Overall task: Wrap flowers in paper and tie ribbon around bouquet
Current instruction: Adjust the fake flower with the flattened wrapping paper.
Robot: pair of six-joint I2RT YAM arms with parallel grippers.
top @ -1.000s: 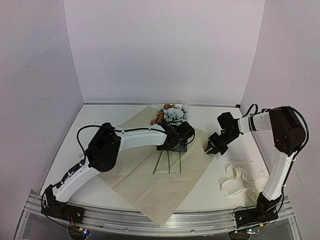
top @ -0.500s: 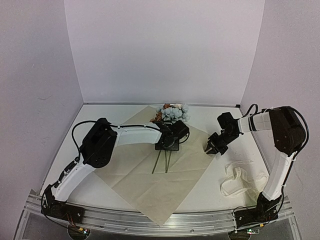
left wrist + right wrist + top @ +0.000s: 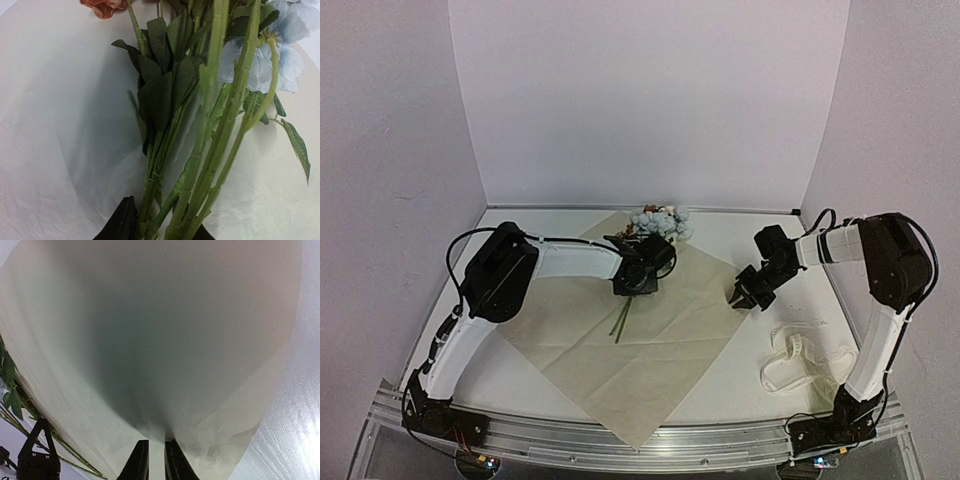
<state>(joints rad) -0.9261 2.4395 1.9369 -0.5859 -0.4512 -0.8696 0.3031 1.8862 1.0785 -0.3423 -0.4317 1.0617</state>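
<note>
The flowers (image 3: 658,220) lie on the tan paper (image 3: 650,370), blooms toward the back wall and green stems (image 3: 620,322) pointing at me. My left gripper (image 3: 632,283) is shut on the stems just below the blooms. In the left wrist view the stems (image 3: 220,125) run up from between its dark fingertips (image 3: 120,225), over the paper (image 3: 60,150). My right gripper (image 3: 745,293) is at the sheet's right corner. In its wrist view it (image 3: 156,445) is shut on the paper's edge (image 3: 160,340), which billows up in front. The cream ribbon (image 3: 800,362) lies loosely coiled at the front right.
The table (image 3: 520,225) is white, with lilac walls at the back and on both sides. An aluminium rail (image 3: 570,445) runs along the near edge. The ribbon lies beside the right arm's upright link (image 3: 875,340).
My left gripper has closed on the stems and swung left, taking the flowers with it; the stems now slant to the lower left. The right gripper has stayed put.
</note>
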